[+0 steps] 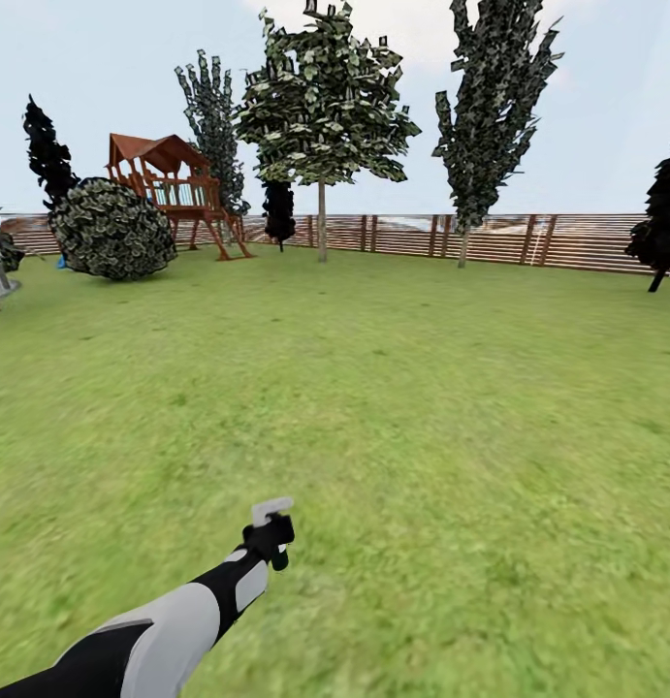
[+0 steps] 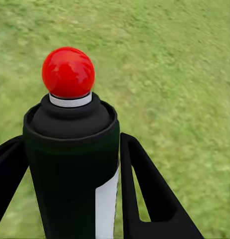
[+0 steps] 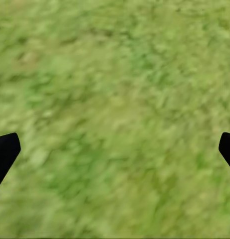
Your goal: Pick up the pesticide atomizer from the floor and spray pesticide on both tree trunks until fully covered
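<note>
Dark atomizer (image 2: 70, 169) in left gripper (image 2: 70, 199)

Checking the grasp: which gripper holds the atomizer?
The left gripper: its fingers clamp the dark, red-capped pesticide atomizer. The right gripper is open over grass.

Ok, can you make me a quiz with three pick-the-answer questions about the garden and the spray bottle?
1. Where is the spray bottle?
A. lying on the grass
B. in the left gripper
C. on the playset

2. What colour is the ball on top of the bottle?
A. red
B. blue
C. yellow

3. How are the right gripper's jaws?
A. shut on a stick
B. shut on the bottle
C. wide open with nothing between

Answers: 1 B, black jaws sit on both sides of the bottle in the left wrist view. 2 A, the knob is shiny red. 3 C, just grass shows between the two tips.
</note>
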{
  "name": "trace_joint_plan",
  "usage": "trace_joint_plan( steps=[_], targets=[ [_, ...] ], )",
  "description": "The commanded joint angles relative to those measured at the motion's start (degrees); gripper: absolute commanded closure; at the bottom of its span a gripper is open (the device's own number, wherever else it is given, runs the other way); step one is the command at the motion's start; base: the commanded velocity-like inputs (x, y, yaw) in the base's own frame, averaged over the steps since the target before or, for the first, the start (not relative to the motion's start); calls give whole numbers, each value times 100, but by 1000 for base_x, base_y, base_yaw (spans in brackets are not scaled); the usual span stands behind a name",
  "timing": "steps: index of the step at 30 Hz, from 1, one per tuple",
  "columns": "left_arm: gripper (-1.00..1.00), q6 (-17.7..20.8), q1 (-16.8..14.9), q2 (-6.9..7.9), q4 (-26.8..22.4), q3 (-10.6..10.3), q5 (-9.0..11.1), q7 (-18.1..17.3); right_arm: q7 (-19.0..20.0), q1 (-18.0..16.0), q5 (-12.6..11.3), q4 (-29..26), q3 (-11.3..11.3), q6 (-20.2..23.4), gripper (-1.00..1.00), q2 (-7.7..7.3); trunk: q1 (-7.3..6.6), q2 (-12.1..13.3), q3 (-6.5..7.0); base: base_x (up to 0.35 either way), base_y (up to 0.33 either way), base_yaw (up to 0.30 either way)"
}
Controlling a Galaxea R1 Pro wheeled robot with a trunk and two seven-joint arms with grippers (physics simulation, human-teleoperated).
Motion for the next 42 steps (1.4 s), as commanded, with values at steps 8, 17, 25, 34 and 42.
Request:
trace_joint_plan(
  steps=[8,17,25,34,42],
  targets=[
    [100,-12,-6,-1,5,8,22,-3,2,-4,27,10,-43,-25,-100,2,3,-3,-6,350,0,0],
    [100,-12,-7,-1,5,8,22,-3,2,-4,25,6,-43,-25,-100,2,3,-3,-6,350,0,0],
    [100,-11,-4,-1,5,8,21,-3,2,-4,26,6,-43,-25,-100,2,3,-3,-6,350,0,0],
    [100,-10,-7,-1,5,8,19,-3,2,-4,25,6,-43,-25,-100,2,3,-3,-6,350,0,0],
    [100,-10,-6,-1,5,8,17,-3,2,-4,25,6,-43,-25,-100,2,3,-3,-6,350,0,0]
  ],
)
